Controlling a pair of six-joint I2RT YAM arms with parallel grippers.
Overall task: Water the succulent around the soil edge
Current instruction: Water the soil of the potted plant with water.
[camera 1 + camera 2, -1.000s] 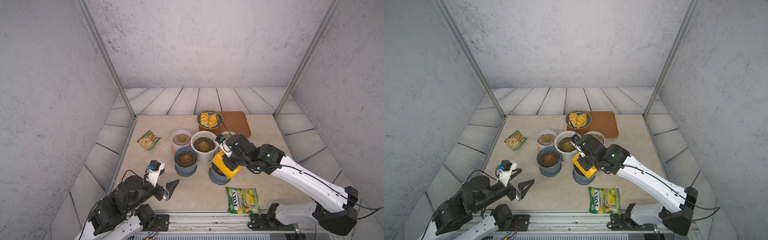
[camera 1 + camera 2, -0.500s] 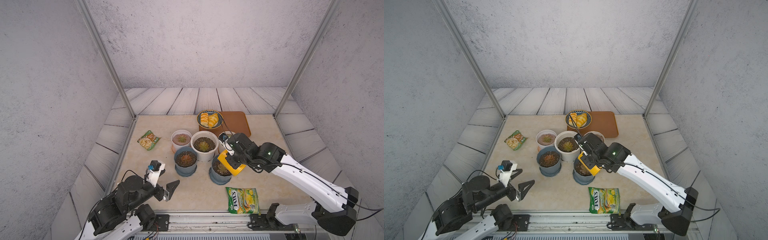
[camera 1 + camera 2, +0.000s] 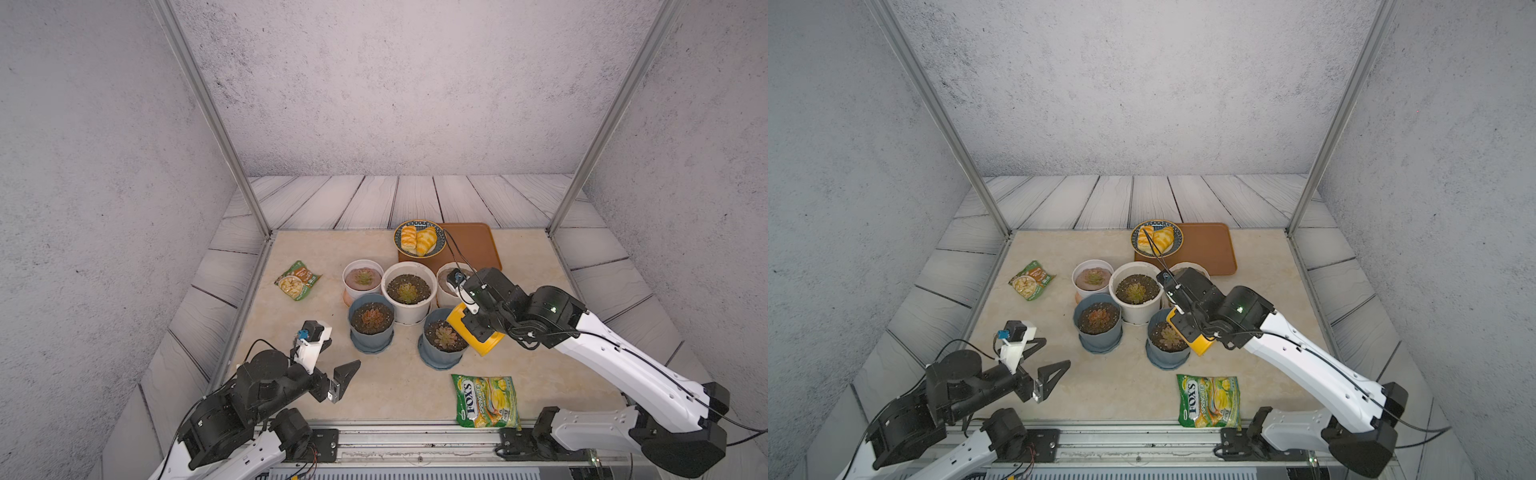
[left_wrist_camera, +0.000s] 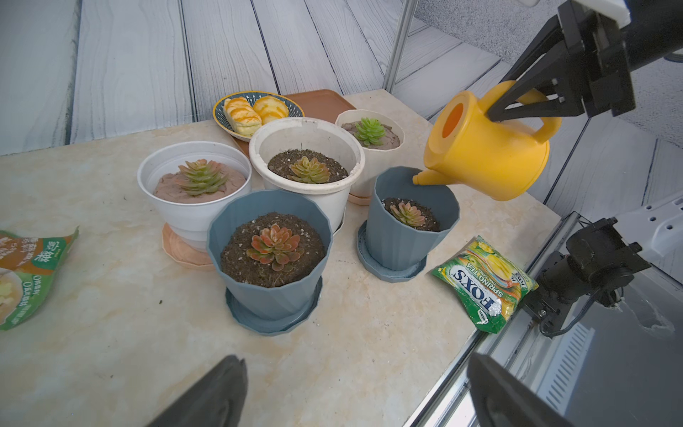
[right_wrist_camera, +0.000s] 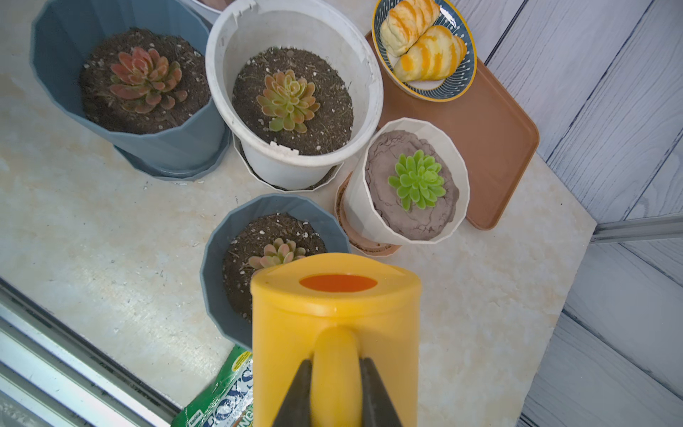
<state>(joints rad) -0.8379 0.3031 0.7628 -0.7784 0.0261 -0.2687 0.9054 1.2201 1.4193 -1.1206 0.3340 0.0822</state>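
At the left of the beige stone-look tabletop [image 3: 395, 386] lies a flat green snack packet [image 3: 298, 280]. Near it, toward the front, the left gripper [image 3: 338, 355] hangs above the table with its jaws spread wide and nothing between them.

Further right stands the group of pots. There is a larger grey-blue pot [image 3: 371, 328] with a reddish plant and a round white pot [image 3: 408, 297] behind it. Then comes the small grey-blue faceted plastic pot [image 4: 406, 236] on its saucer [image 4: 391, 273]. It holds the pink-green succulent [image 4: 407, 213] in dark soil [image 4: 425, 218]. I judge that this is the plant to water.

Over its right-hand rim the yellow plastic watering can [image 4: 484, 148] is tipped forward. Its short spout [image 4: 421, 179] points down at the rim, apart from the rosette. No stream of water is visible. The right gripper [image 5: 337, 384] is closed narrowly on the can's loop handle [image 5: 334, 355], with one finger on each side.

The can looks stiff, smooth and light, but any water inside would shift its weight as it tips. The handle is the proper place to hold it. Because the handle is round and slippery, the can may swing, so slow turning seems wise. The leaves look fragile, so the spout should keep to the soil edge.
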